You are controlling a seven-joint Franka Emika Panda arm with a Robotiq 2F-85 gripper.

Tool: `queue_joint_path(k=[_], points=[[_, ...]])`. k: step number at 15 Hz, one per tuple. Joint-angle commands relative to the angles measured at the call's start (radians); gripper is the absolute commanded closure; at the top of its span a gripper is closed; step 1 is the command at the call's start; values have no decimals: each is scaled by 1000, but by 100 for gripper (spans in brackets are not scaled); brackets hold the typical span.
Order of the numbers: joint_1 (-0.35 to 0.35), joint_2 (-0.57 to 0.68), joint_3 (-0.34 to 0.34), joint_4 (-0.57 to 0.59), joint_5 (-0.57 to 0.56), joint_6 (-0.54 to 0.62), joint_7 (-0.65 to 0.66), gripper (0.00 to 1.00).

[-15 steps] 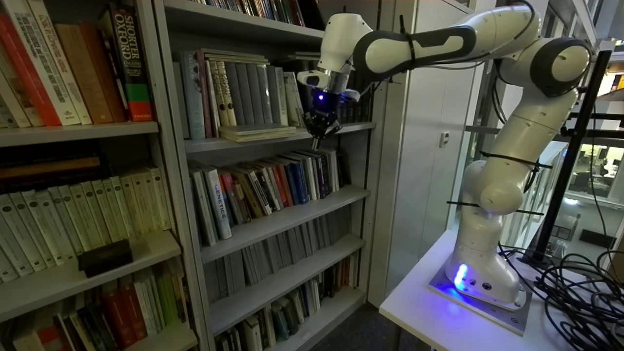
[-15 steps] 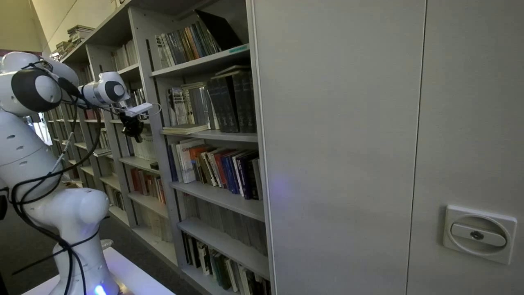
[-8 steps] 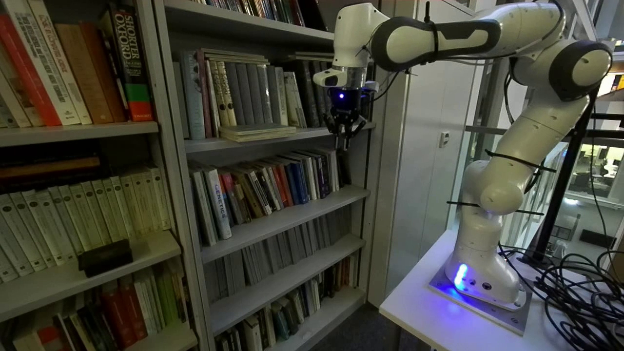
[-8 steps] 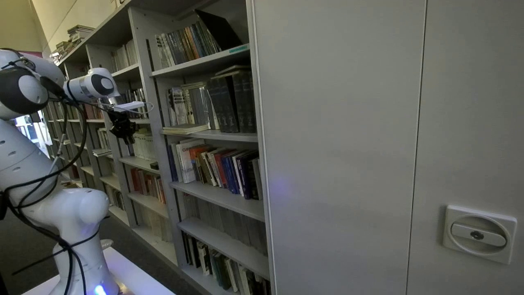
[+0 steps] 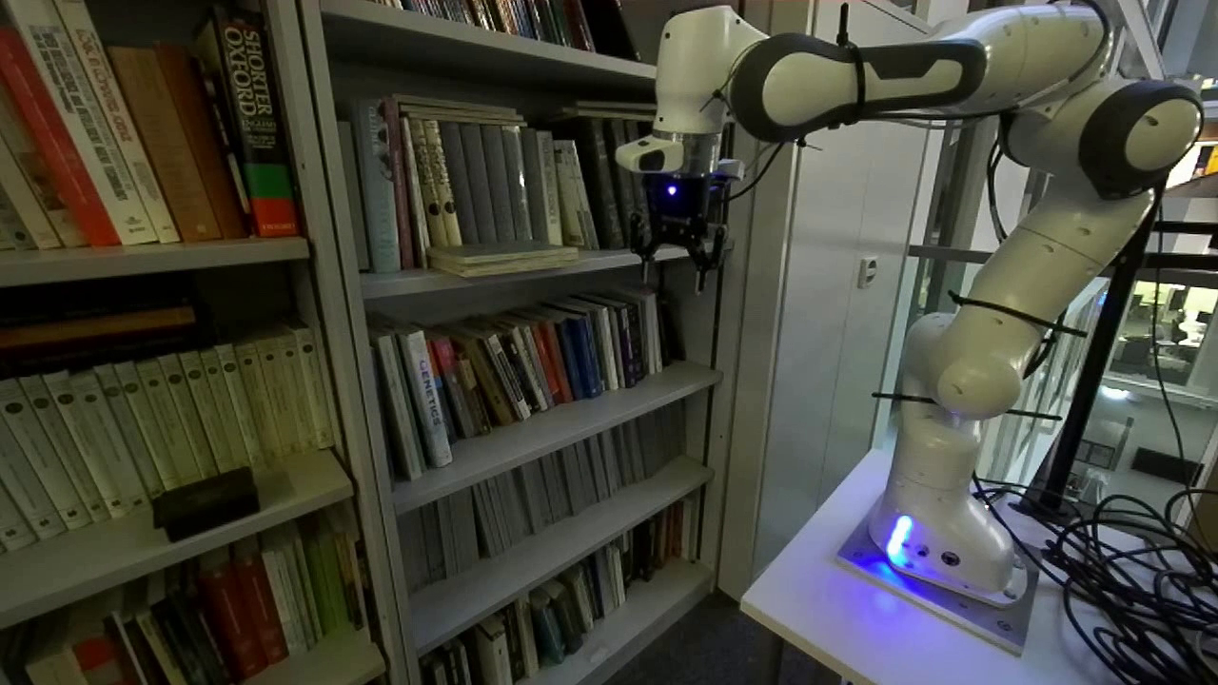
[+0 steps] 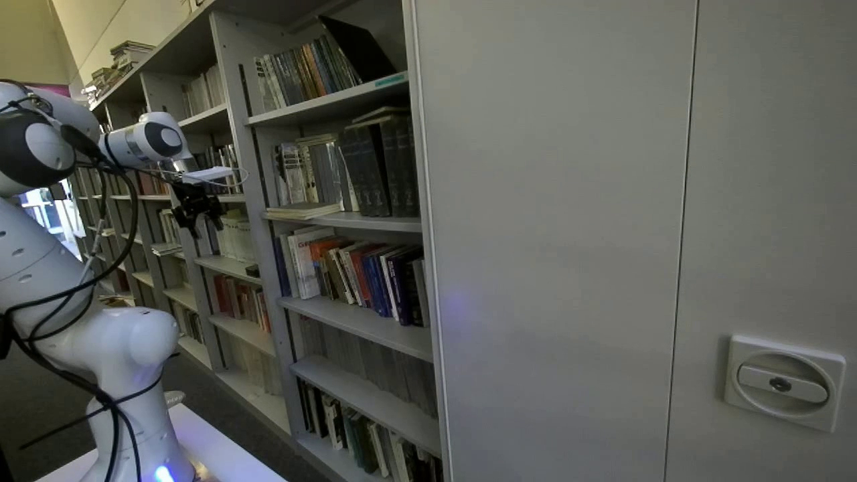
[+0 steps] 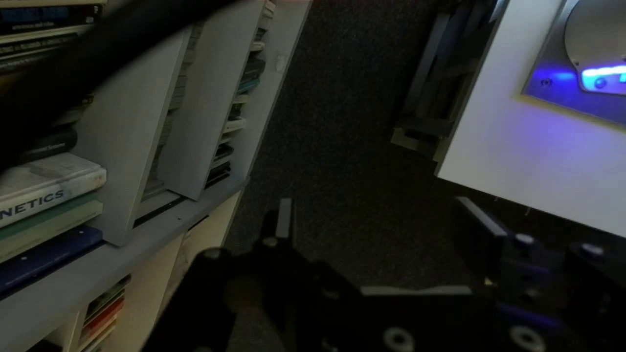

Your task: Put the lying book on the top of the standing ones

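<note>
Grey bookcase (image 5: 328,190) at left in an exterior view; lying book (image 5: 502,255) flat on shelf (image 5: 400,284), just in front of standing books (image 5: 487,181). Gripper (image 5: 674,280) right of it, apart, jaws spread wide.

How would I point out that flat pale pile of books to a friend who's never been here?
Find the grey bookcase, then the shelf directly above the white GENETICS book. There, a flat pale pile lies in front of upright grey and cream spines. Unlike the thin books laid across their tops, it rests on the shelf itself.
</note>
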Motion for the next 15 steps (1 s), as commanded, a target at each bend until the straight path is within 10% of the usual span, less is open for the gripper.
queue_joint_path(k=[1, 15], points=[[13, -54, -1, -52, -14, -12, 4, 0], [32, -58, -4, -81, -4, -4, 7, 0]])
